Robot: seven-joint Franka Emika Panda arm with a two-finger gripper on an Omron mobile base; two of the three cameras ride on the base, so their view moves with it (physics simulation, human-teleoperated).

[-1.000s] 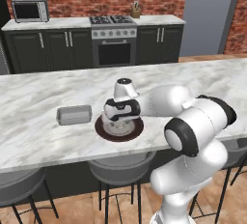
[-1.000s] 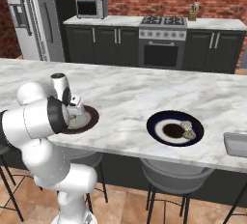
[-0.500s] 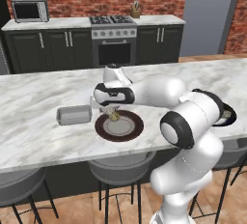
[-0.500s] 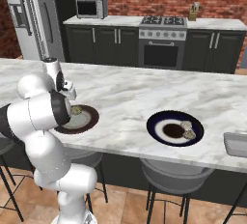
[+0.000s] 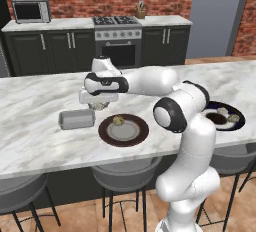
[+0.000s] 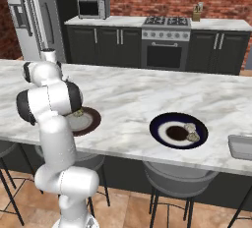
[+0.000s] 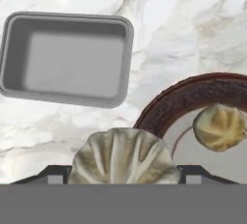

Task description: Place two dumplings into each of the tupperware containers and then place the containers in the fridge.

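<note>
The white arm's two-finger hand [image 5: 99, 104] is hovering above the white-and-grey marble table [image 5: 35, 136], between a shallow rectangular translucent grey plastic container [image 5: 76, 119] and a round dark brown-rimmed plate [image 5: 123, 129]. The hand is gripping a small pale yellowish-tan pleated dumpling [image 7: 126, 158], which is sitting between the two dark fingertips [image 7: 50, 174] in the hand view. In that view the grey container [image 7: 67, 57] is lying open and empty on the marble [image 7: 193, 30], just beside the brown-rimmed plate [image 7: 169, 103] but not touching it. A second pale dumpling [image 7: 221, 126] is resting on the plate's lighter centre.

From the left base view that second dumpling [image 5: 118, 120] is sitting toward the far side of the brown plate. Well to the arm's right, a round dark blue-rimmed plate [image 6: 178, 129] is carrying a further pale dumpling [image 6: 190, 134] near its right edge, beside a dark patch in the middle. In the left base view two pale lumps are showing on that plate [image 5: 223, 117]. Another grey plastic container [image 6: 241, 147] is lying at the right end of the table, well apart from the hand. The tall silver-grey fridge [image 6: 30, 18] is standing behind the table on the left, its door closed
</note>
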